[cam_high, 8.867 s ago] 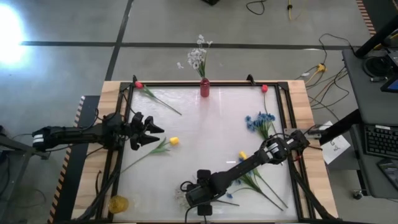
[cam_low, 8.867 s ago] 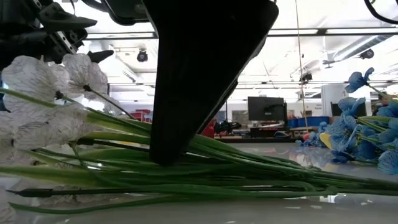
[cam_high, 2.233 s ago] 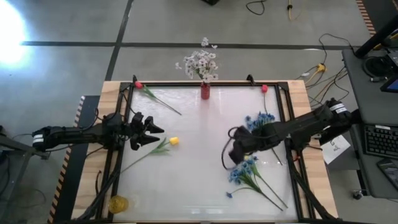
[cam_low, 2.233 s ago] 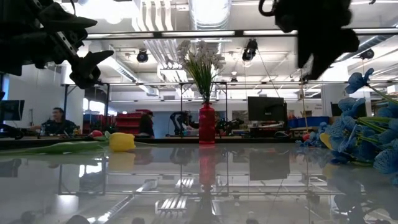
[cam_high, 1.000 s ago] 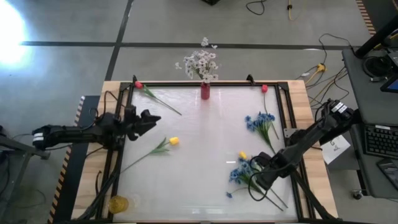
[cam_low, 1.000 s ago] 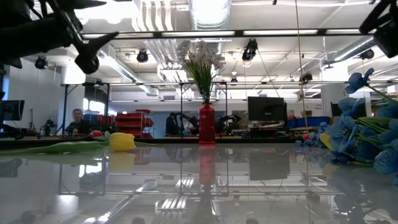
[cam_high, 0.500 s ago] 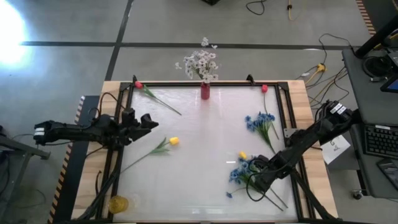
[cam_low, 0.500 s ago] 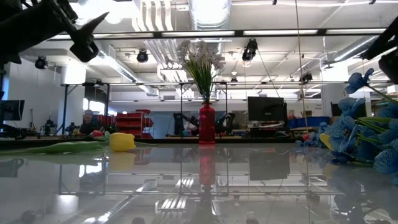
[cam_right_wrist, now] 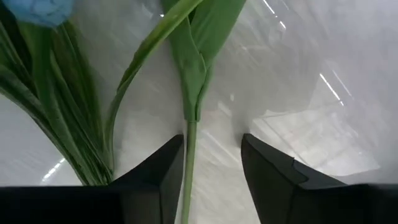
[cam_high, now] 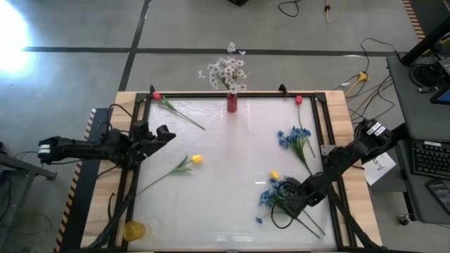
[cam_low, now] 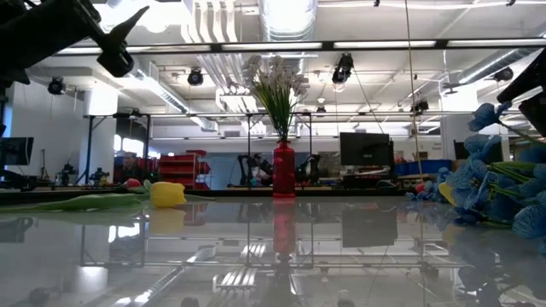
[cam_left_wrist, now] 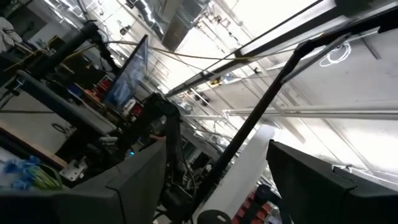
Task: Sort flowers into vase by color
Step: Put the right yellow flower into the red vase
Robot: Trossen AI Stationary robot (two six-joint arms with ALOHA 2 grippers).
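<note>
White sprays (cam_high: pixel 226 70) stand in a red vase (cam_high: pixel 231 102) at the far edge. Pink-red buds (cam_high: pixel 156 95) (cam_high: pixel 299 100) lie at the far corners. One yellow bud (cam_high: pixel 197 159) lies left of centre, and another (cam_high: pixel 274 175) lies by the near blue cluster (cam_high: pixel 269 196). A second blue cluster (cam_high: pixel 290 137) lies further back. My right gripper (cam_high: pixel 285 198) (cam_right_wrist: pixel 211 137) is low over the near cluster's stems and closing, with a leafy green stem (cam_right_wrist: pixel 189 149) running between its fingers. My left gripper (cam_high: pixel 159 133) (cam_left_wrist: pixel 217 146) hangs open near the left edge, tipped upward.
A yellow vase-like object (cam_high: pixel 133 229) stands on the white table at the near left corner. A black frame (cam_high: pixel 329 140) rims the white table. Bare tabletop lies in the middle, between the yellow bud and the blue clusters. In the low view, people move in the room behind.
My right gripper has moved far toward the table's right over the near blue cluster's stems. My left gripper has drawn back slightly toward the left edge and tipped upward. More white sprays now stand in the red vase.
</note>
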